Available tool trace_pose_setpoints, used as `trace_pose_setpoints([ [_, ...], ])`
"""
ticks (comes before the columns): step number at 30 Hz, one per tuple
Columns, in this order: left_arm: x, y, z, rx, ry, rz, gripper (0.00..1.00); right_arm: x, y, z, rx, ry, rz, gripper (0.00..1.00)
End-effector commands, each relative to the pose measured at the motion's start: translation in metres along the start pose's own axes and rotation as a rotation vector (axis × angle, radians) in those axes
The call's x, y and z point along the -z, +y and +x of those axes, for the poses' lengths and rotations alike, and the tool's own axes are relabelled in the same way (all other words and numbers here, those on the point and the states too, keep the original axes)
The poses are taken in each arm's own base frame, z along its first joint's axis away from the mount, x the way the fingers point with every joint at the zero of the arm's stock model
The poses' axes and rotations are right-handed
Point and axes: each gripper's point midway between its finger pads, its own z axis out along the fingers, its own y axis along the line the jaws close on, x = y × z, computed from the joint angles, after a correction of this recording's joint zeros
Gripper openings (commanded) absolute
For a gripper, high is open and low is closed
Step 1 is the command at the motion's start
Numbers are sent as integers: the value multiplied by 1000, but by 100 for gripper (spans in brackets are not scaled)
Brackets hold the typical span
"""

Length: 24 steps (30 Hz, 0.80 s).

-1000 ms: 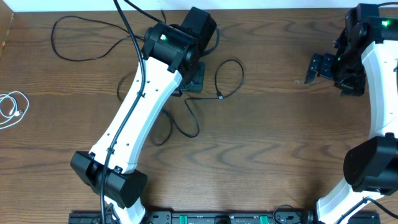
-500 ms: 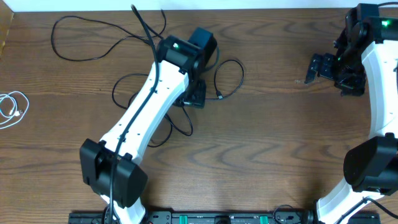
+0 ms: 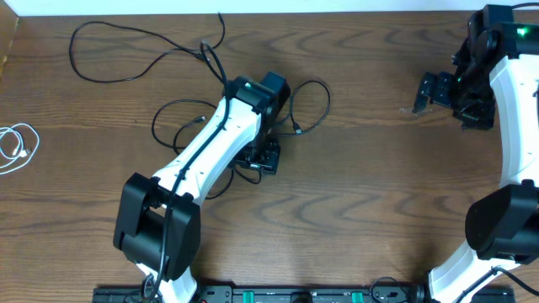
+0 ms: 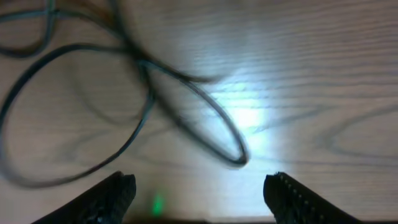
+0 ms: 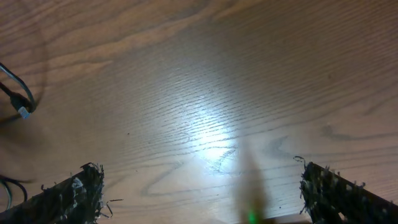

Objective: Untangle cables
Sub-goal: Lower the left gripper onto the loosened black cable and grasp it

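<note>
While above black cables, left end effector spread; right end effector spread too.

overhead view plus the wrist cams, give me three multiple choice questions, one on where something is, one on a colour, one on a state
1. Where on the brown wooden table does the thin white coiled cable lie?
A. at its left edge
B. at its centre
C. at its far right corner

2. What colour are the thin looped cables beside the white left arm?
A. red
B. black
C. yellow

3. In what state is the left claw?
A. shut on a cable
B. shut on nothing
C. open, holding nothing

Answers:
1 A, the overhead view shows the white coil at the table's left edge.
2 B, the loops show black against the wood.
3 C, the left wrist view shows its fingers apart with nothing gripped between them.
</note>
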Motion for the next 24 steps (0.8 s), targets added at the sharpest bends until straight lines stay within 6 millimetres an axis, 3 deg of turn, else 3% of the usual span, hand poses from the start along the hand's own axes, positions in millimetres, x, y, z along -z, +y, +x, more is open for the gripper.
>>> trace_pose_setpoints([
  [1,-12,-15,2,-73,17,78,72,9,2,0,-8,-27,-7,99],
  [3,-17,-16,2,-75,14,79,71,9,2,0,-8,-27,-7,99],
  [7,-23,-15,4,-74,23,76,59,9,2,0,-8,-27,-7,99],
  [11,-24,-15,5,-74,26,75,27,9,2,0,-8,-27,-7,99],
  [14,-22,-15,4,-74,22,76,8,9,2,0,-8,-27,-7,99],
  [17,-14,-15,-1,-74,2,74,8,9,2,0,-8,-27,-7,99],
  [21,24,-18,-11,-76,-67,94,7,9,2,0,-8,-27,-7,99],
  [24,79,-21,-21,-80,-190,129,7,9,2,0,-8,-27,-7,99],
])
